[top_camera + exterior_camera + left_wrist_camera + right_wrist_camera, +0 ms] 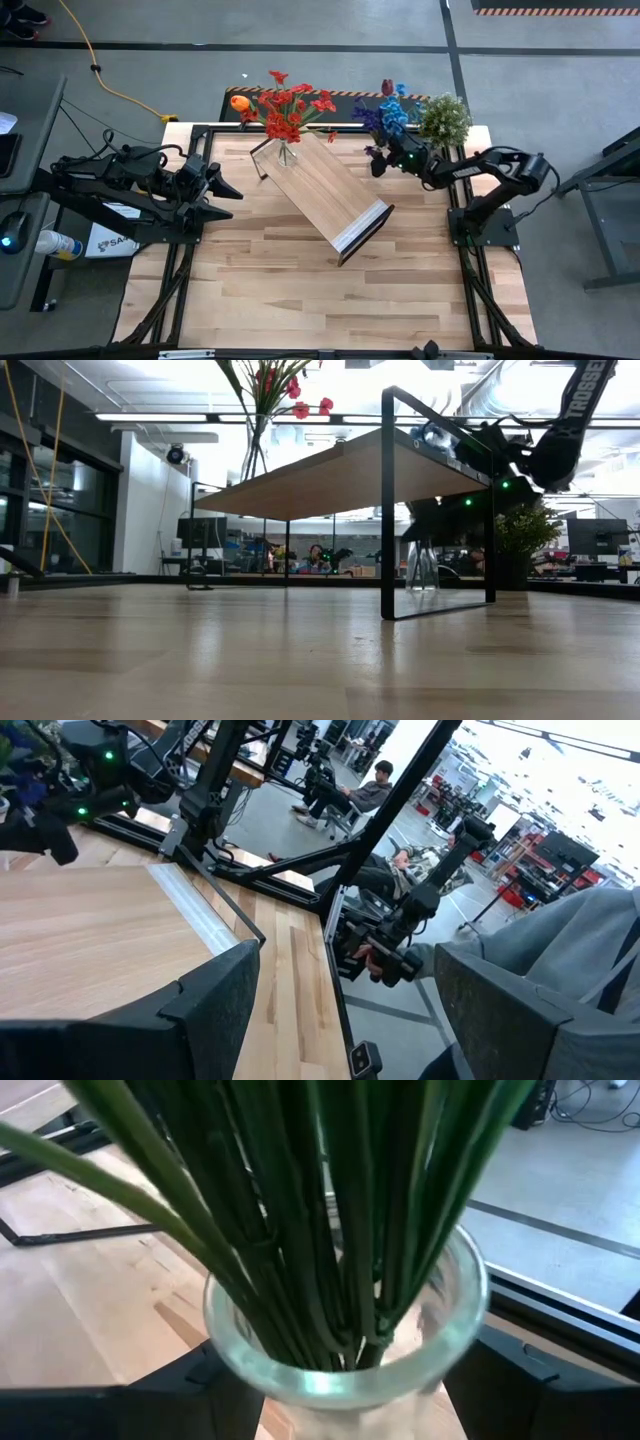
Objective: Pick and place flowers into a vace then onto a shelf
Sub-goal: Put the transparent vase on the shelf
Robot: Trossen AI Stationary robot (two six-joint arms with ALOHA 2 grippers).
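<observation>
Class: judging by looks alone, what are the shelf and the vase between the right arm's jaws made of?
Shelf: light wood board, visible grain, matte; its frame looks like dark metal, thin and straight. Vase: probably clear glass, see-through with a glossy rim, green stems showing through.

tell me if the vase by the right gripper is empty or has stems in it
It has stems in it: the right wrist view shows green stems packed into the glass vase, between the right gripper's fingers.

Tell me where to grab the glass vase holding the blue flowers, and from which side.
Take the glass vase by its round wall just under the rim, coming in level from the side, where the right gripper sits. It stands upright, and the green stems crowd its mouth, blocking any grip from above.
</observation>
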